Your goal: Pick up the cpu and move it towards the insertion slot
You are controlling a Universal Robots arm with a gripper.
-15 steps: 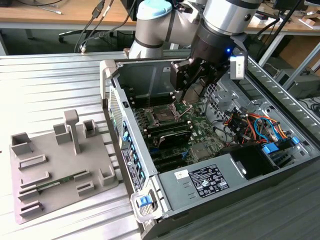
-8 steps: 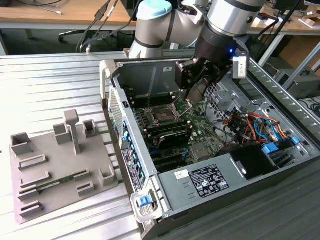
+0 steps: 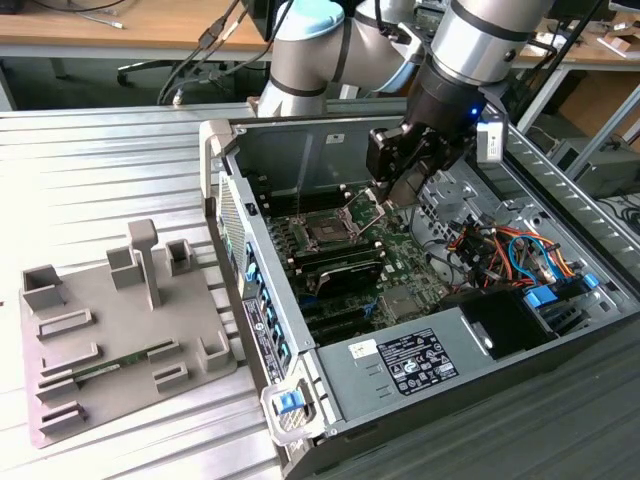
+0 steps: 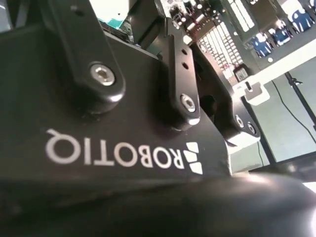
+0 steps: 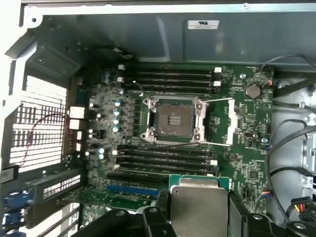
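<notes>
In the first wrist view the cpu (image 5: 198, 195), a flat square chip with a pale silvery top on a green edge, sits between my gripper's (image 5: 199, 211) dark fingers (image 5: 164, 210); the gripper is shut on it. Further into the case the insertion slot (image 5: 173, 121) is a dark square socket in a silver frame on the green motherboard (image 5: 247, 148). Its load plate (image 5: 230, 121) is swung open to one side. In the exterior view my gripper (image 3: 396, 190) hangs inside the open computer case, just to the exterior view's right of the insertion slot (image 3: 325, 229) and above the board.
Long black memory slots (image 5: 170, 76) flank the socket on two sides. Coloured cables (image 3: 510, 250) and a black power supply (image 3: 420, 362) fill the case toward the exterior view's right. Outside, on the exterior view's left, a grey plastic holder (image 3: 120, 330) carries a green memory stick (image 3: 95, 372).
</notes>
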